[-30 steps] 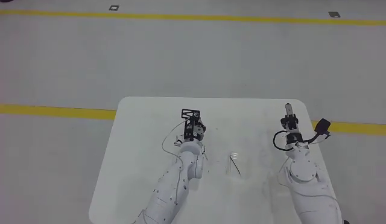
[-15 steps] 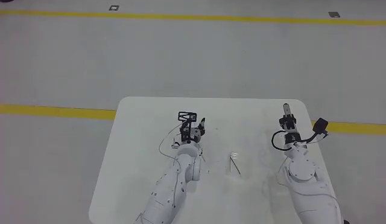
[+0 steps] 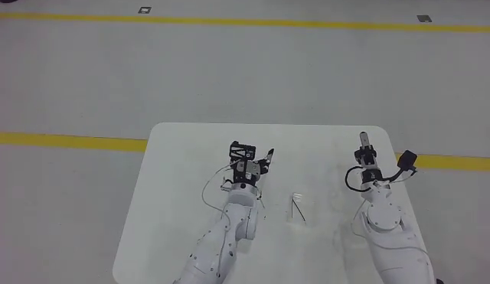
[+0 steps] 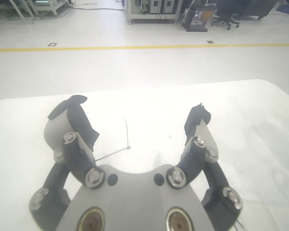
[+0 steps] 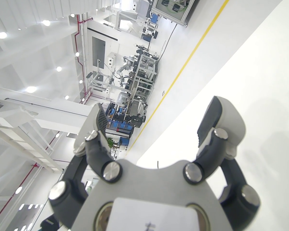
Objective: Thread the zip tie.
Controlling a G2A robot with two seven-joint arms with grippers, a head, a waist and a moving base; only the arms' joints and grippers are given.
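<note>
Zip tie (image 3: pixel 297 207): lies flat on the white surface (image 3: pixel 176 215), near my body, between the two arms and closer to the left forearm. Nothing is touching it.

Left gripper (image 3: pixel 253 152): arm stretched forward over the middle of the surface, wrist level, pointing at the far edge. It sits beyond the zip tie and well apart from it. In the wrist view the left gripper (image 4: pixel 139 111) has its black-wrapped fingers (image 4: pixel 74 118) spread wide with nothing between them. Under the gap a thin dark strand (image 4: pixel 127 133) with one kink lies on the surface (image 4: pixel 243 121); I cannot tell what it is.

Right gripper (image 3: pixel 364 142): arm runs forward along the right side, and the fingers end near the far right corner. The wrist is rolled onto its side, so from above the fingers stack into one narrow line. In the wrist view the right gripper (image 5: pixel 159 111) is wide open and empty.

Room: bare surface lies to the left of the left arm, between the two arms, and ahead up to the rounded far edge. Beyond it is open floor (image 3: pixel 245 77), with one yellow line (image 3: pixel 69 140) level with that edge and another yellow line (image 3: pixel 230 21) farther off.
</note>
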